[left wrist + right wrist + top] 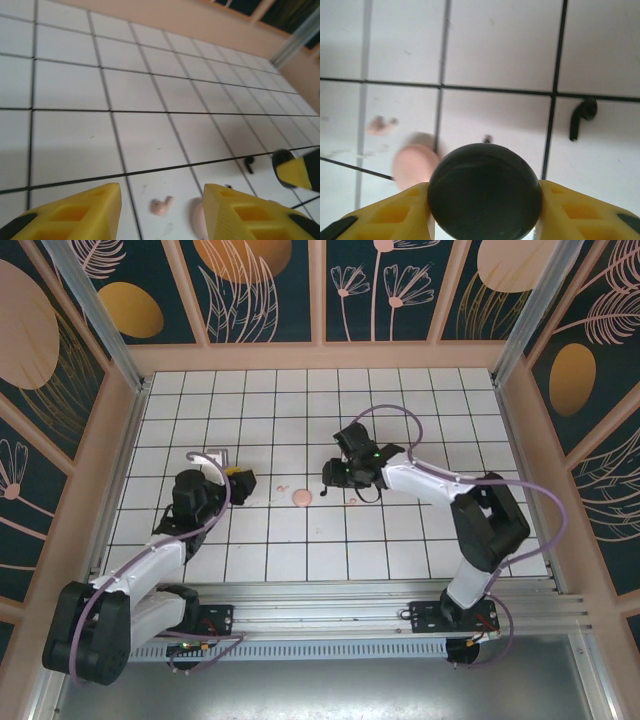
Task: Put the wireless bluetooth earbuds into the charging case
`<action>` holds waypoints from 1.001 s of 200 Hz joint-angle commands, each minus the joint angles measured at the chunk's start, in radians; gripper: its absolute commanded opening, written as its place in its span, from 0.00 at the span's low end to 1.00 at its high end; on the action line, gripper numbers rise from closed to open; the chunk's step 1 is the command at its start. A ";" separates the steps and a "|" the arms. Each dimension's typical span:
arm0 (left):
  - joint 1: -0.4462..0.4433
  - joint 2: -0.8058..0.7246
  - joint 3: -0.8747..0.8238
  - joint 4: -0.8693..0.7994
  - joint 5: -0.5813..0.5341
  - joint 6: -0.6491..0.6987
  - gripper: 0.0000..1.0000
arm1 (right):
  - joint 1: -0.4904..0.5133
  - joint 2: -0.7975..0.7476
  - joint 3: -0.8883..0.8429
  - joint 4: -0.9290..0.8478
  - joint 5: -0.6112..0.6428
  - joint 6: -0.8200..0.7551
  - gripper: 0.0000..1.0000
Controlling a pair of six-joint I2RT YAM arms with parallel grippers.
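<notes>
My right gripper (336,473) sits just right of centre in the overhead view. On its wrist camera the yellow fingers (390,215) are clamped on either side of a black round case (485,192) at the bottom middle of the frame. My left gripper (161,194) has its fingers spread along the bottom edge of its own view, with nothing gripped between them.

The earbuds lie loose on the white tiled floor (270,410). A pink earbud (161,205) rests on the tile seen through the gap between the left fingers, low in the frame. Just right of it, a pink round case (196,220) is partly hidden behind the right-hand finger. A black earbud (581,117) lies at the right of the right wrist view, just right of a vertical grout line (555,75) and apart from the held case. From overhead, the pink round case sits at centre, between my two grippers.

A small pale square (214,456) is part of the left arm's wrist, just above the gripper. It is too small for me to read anything on it.

A peach wall (320,355) bounds the tiles at the top and down both sides, and an aluminium rail (330,615) runs along the bottom. Both grippers are in the middle rows, well apart from the side walls, and open tiles run on above them to the back wall.
</notes>
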 commanded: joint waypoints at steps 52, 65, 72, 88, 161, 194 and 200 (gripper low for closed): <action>-0.249 0.087 -0.048 0.498 0.063 0.268 0.49 | -0.051 -0.268 -0.250 0.488 -0.273 0.132 0.46; -0.280 0.129 -0.026 0.517 0.062 0.278 0.50 | -0.056 -0.299 -0.286 0.556 -0.309 0.155 0.46; -0.292 0.152 -0.015 0.530 0.062 0.279 0.50 | -0.059 -0.313 -0.302 0.585 -0.327 0.166 0.46; -0.319 0.191 0.013 0.546 0.061 0.288 0.50 | -0.063 -0.342 -0.334 0.641 -0.357 0.186 0.46; -0.393 0.269 0.090 0.589 0.035 0.285 0.52 | -0.062 -0.380 -0.401 0.795 -0.433 0.273 0.46; -0.412 0.284 0.105 0.601 0.027 0.286 0.52 | -0.058 -0.378 -0.423 0.852 -0.456 0.307 0.45; -0.413 0.285 0.107 0.601 0.025 0.286 0.52 | -0.055 -0.377 -0.423 0.855 -0.458 0.309 0.45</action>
